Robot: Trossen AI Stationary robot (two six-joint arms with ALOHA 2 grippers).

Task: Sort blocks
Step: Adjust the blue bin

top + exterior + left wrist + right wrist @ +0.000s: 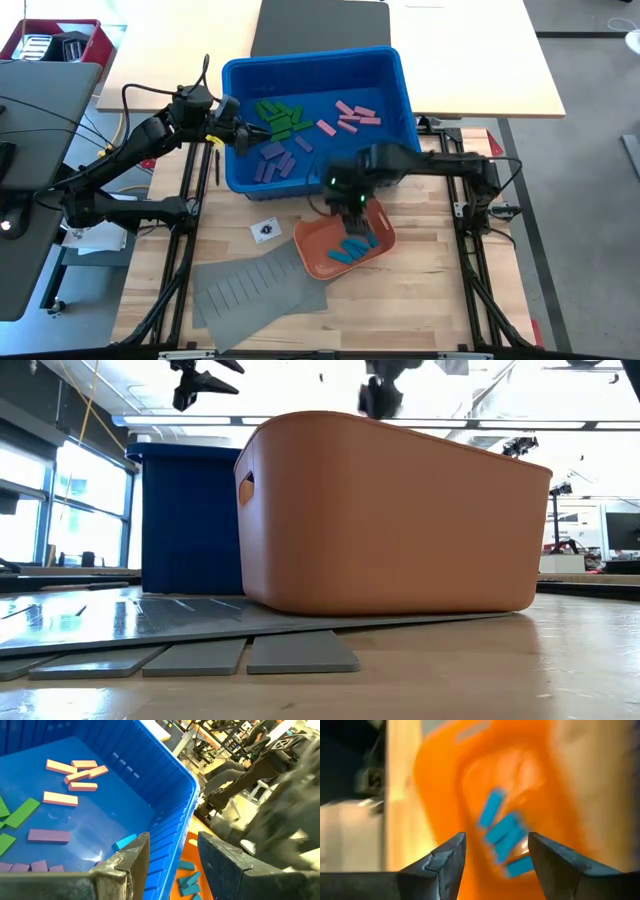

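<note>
High view, looking down: the right hand (352, 213) hangs over the orange tray (318, 250), fingers parted and holding nothing, with blue blocks (350, 248) lying in the tray beneath it. Green blocks (278, 116), pink blocks (352, 114) and purple blocks (276, 160) lie in the blue bin (400, 95). The left hand (236, 138), part open and empty, waits at the bin's left wall.

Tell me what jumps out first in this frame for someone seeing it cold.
The big blue bin at the table's middle, with green, pink and purple blocks lying in loose color groups. Just in front of it, the right claw hangs open over the orange tray, which holds the blue blocks. The left claw waits at the bin's left wall.
</note>
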